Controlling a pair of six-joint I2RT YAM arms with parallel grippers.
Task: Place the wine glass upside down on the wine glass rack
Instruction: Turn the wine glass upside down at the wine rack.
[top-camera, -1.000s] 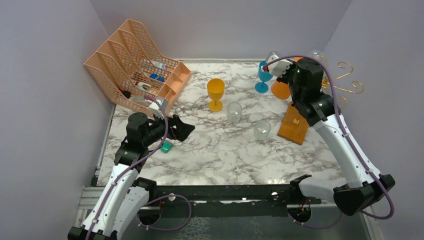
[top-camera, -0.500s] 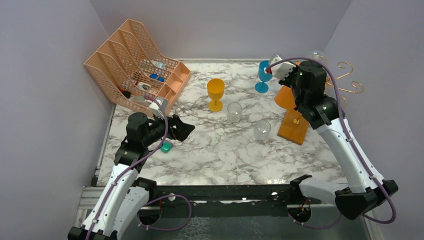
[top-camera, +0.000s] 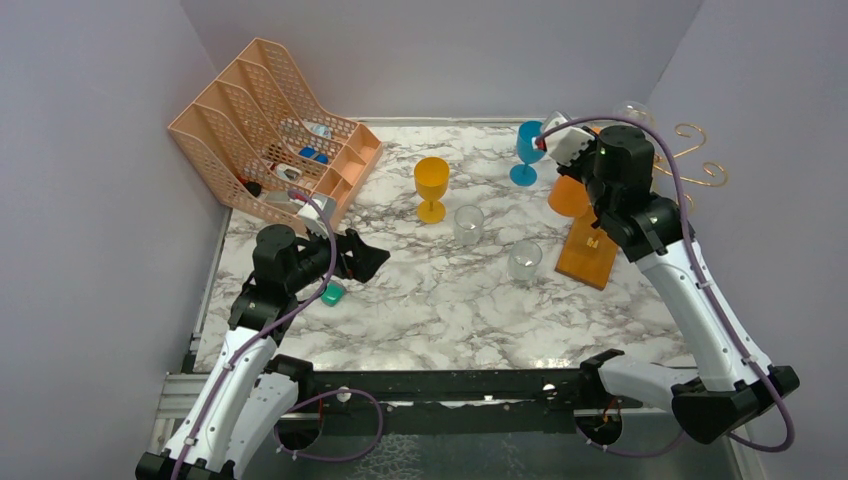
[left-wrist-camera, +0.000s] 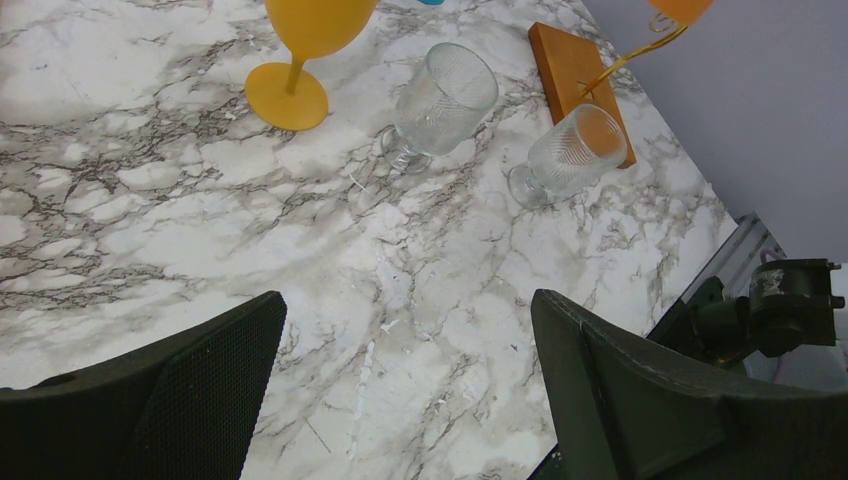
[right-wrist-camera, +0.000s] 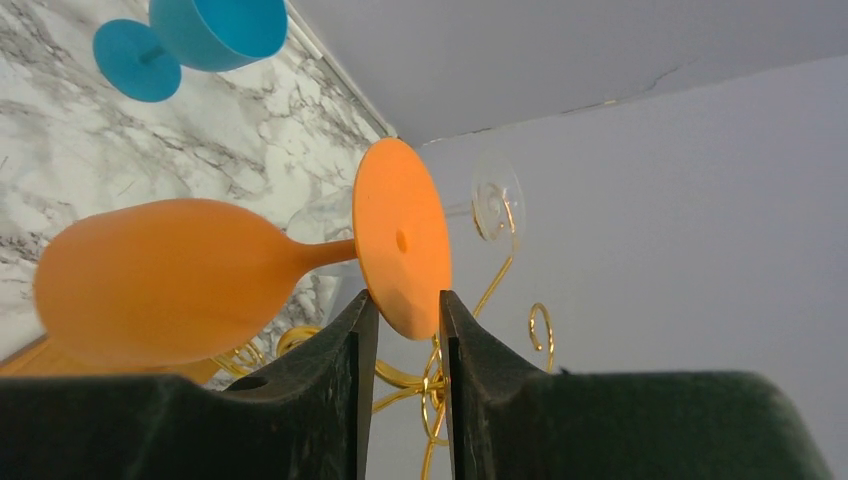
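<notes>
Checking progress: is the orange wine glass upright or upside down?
Upside down, roughly: right gripper has let go of the orange wine glass, bowl toward the table, parallel to the clear glass hanging on the wine glass rack.

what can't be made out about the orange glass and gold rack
Top view: the right arm covers the central post of the wine glass rack.
Right wrist view: the foot's lower rim on the orange wine glass shows between the fingers of the right gripper, but wire contact cannot be told.
Left wrist view: the top edge cuts off most of that glass.
Top view: items in the peach organiser are too small to name.
</notes>
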